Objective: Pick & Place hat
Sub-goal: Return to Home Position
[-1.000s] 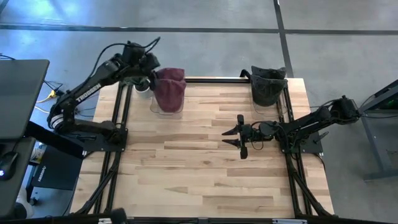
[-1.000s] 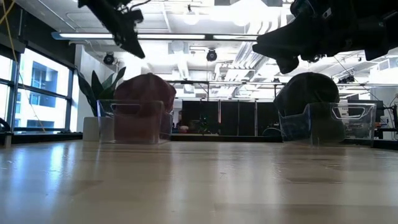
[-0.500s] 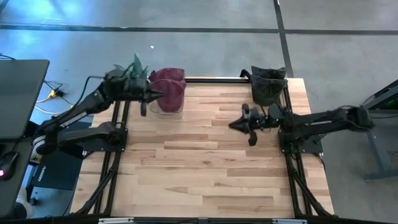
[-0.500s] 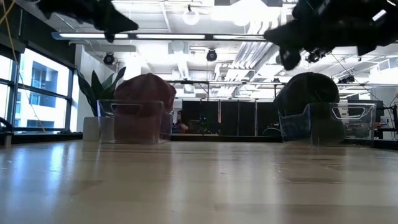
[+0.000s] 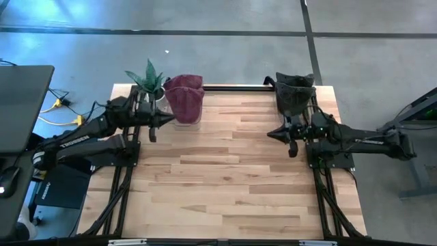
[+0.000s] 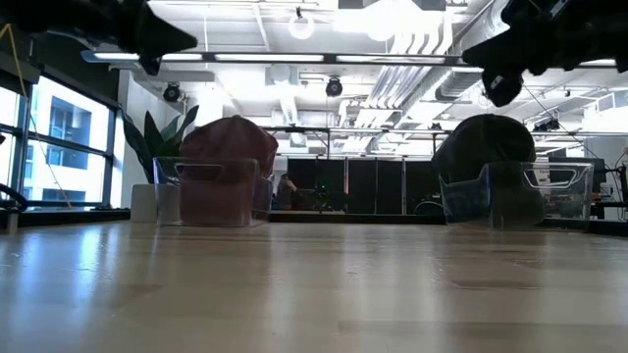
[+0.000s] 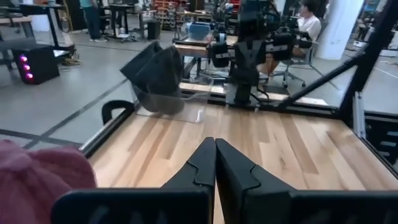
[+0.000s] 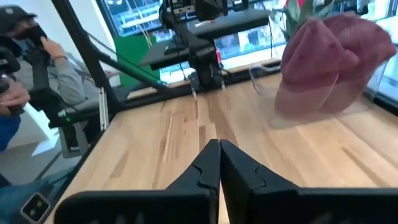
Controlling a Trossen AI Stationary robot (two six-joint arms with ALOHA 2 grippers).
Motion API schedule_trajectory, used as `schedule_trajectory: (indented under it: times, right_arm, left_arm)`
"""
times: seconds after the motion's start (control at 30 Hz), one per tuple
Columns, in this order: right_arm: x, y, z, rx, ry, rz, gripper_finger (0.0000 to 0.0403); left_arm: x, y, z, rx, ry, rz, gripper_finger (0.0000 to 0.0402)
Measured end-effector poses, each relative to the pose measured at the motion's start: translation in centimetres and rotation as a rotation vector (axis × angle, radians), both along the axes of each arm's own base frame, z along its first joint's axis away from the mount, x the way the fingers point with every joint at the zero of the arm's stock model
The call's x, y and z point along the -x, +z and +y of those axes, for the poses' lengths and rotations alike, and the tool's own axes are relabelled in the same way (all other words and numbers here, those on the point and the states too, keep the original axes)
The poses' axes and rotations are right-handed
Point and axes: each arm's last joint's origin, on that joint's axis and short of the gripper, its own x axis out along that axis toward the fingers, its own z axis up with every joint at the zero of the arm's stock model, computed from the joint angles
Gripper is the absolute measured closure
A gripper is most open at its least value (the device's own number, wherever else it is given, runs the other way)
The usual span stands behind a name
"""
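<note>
A maroon hat [image 5: 184, 96] sits in a clear bin [image 5: 183, 117] at the table's far left; it also shows in the low view [image 6: 228, 147] and the right wrist view [image 8: 329, 59]. A dark hat [image 5: 295, 92] sits in a clear bin [image 6: 515, 196] at the far right; it also shows in the left wrist view [image 7: 158, 74]. My left gripper [image 5: 171, 119] is shut and empty, just left of the maroon hat's bin. My right gripper [image 5: 271, 134] is shut and empty, near the dark hat's bin, toward the table's middle.
A potted plant [image 5: 149, 78] stands at the table's far left corner beside the maroon hat's bin. A monitor [image 5: 20, 102] stands left of the table. A person [image 8: 25, 56] sits beyond the table's right side. The bare wooden tabletop [image 5: 218, 184] stretches toward the near edge.
My left arm has moved toward the table's near edge at about the same height, with its gripper beside the maroon hat's bin. My right gripper has shut and drawn back toward the table's right edge. Both hats stay in their bins.
</note>
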Motion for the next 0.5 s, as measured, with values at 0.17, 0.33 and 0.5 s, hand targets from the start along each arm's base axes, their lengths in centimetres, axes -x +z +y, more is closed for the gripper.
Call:
schedule_trajectory:
  times: [0.17,0.33,0.5]
  right_arm:
    - [0.0,-0.5,1.4,-0.003,-0.030,0.058,0.0399]
    - [-0.1,-1.5,2.7,0.018,0.015,0.026,0.0400]
    - [0.0,-2.9,3.3,0.017,0.108,-0.046,0.0401]
  left_arm:
    - [0.2,-2.1,-1.7,0.038,0.041,-0.048,0.0401]
    - [-0.1,-4.9,-3.5,0.060,0.059,-0.060,0.0401]
    - [0.2,-6.1,-4.7,0.060,0.046,-0.096,0.0401]
